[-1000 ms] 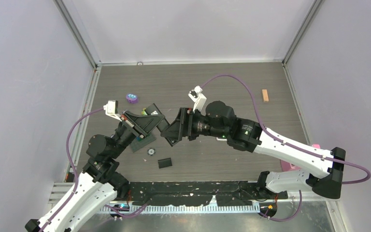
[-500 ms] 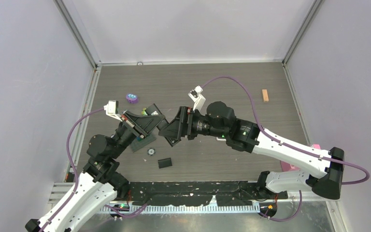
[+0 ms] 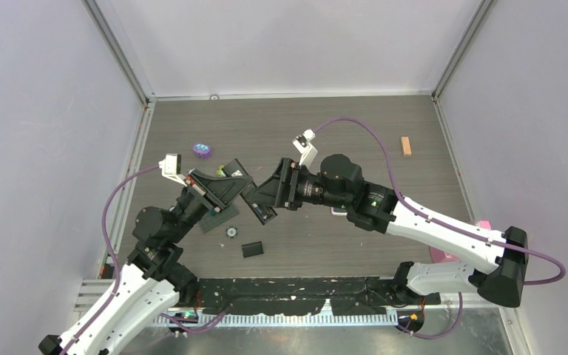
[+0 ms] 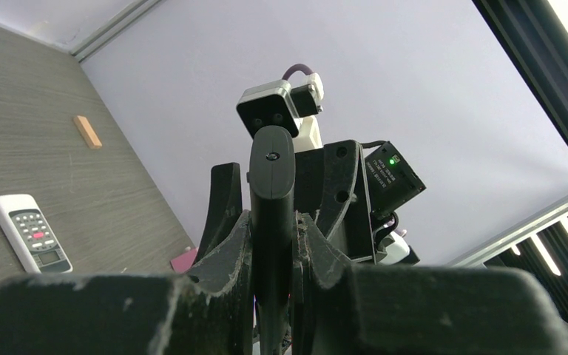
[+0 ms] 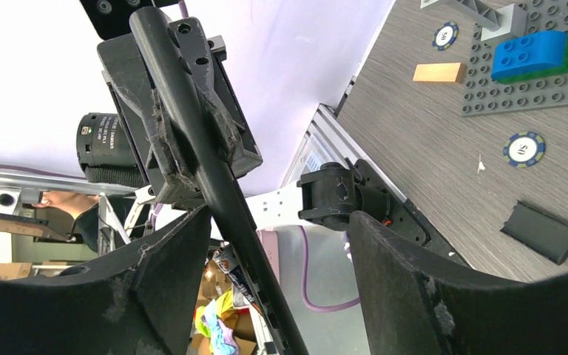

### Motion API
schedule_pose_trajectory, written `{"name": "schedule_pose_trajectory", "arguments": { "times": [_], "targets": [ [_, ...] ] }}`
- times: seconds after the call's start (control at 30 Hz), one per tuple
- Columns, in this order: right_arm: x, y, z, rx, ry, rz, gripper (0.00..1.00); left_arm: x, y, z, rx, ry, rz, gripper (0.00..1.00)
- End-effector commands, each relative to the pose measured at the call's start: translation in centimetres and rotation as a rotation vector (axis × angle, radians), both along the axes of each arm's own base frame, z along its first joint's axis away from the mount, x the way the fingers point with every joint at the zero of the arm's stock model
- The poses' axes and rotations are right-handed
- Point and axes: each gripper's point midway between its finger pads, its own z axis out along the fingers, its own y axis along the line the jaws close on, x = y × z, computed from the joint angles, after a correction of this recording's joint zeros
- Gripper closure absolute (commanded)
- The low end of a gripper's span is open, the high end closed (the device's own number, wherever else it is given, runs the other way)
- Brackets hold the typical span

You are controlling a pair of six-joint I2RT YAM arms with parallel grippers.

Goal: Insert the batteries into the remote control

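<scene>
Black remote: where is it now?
The black remote is clamped in the left gripper above the table, left of centre in the top view; its end sits inside the open right gripper.

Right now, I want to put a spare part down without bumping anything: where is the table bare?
Bare: the far strip between the purple piece and the wooden block, and the near strip right of the black cover. Crowded: left-centre, where left gripper and right gripper meet near the baseplate and chip.
</scene>
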Motion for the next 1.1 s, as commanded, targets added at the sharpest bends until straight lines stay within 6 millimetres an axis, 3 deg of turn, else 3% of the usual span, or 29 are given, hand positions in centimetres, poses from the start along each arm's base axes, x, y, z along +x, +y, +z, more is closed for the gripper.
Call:
{"name": "schedule_pose_trajectory", "arguments": {
  "times": [0.0,0.2,0.83,1.07],
  "targets": [
    [-0.5,-0.2,1.7,0.062,-0.016,0.022,0.28,-0.5,0.3,1.6,-0.05,-0.047,-0.011,1.0],
    [-0.7,-0.3,1.9,0.087,-0.033,0.027,0.36,-0.4,0.3,1.7,-0.057,-0.035,-0.007,1.0],
    [-1.1,-0.4,0.2,0.077,-0.022,0.045,0.6,0.1,1.5,2.4,-0.204,0.082,0.008,1.0],
    [-1.0,-0.6,0.2,0.073,-0.054,0.044,0.69,0.6,2.2,1.5,-0.292,0.208,0.014,1.0]
  ]
}}
